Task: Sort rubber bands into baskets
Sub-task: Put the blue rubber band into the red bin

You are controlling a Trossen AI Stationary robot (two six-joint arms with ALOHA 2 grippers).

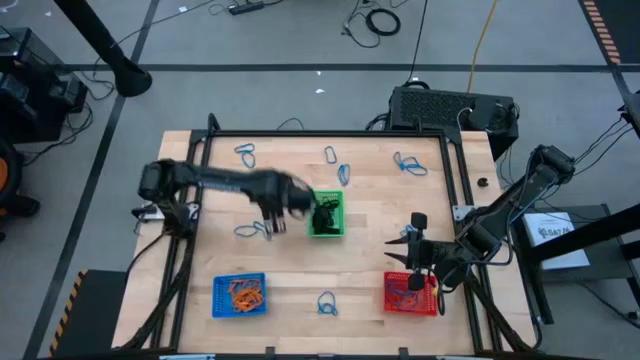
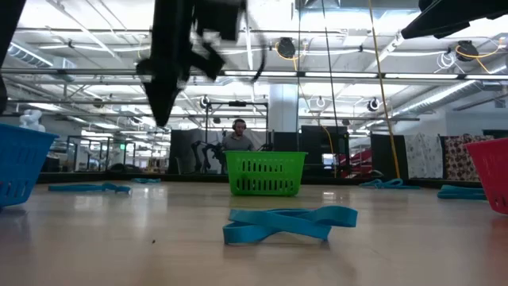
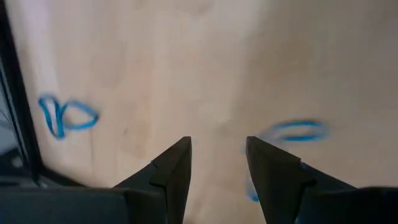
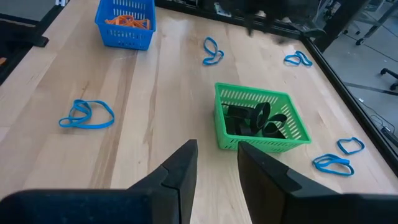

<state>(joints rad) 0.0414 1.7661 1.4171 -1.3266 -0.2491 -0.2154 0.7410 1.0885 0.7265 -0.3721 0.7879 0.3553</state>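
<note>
**Bands Scattered, Three Baskets Partly Filled**

Behind the wooden bench (image 1: 300, 270) stretched a bright hall, where a seated person (image 2: 238, 137) was half hidden by the green basket (image 1: 326, 214). That basket held black bands; the blue basket (image 1: 239, 295) held orange ones, the red basket (image 1: 411, 293) blue ones. Loose blue rubber bands (image 1: 329, 303) lay scattered. The blurred left gripper (image 1: 272, 222) hovered beside the green basket, fingers (image 3: 171, 171) spread and empty. The right gripper (image 1: 416, 248) hung above the red basket, fingers (image 4: 180, 171) apart, holding nothing.

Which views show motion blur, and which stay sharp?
High view: the left arm and its claw are smeared beside the green basket. Low view: the same arm is smeared. Left wrist view: blue rubber bands look soft. Right wrist view: the table is sharp.
</note>
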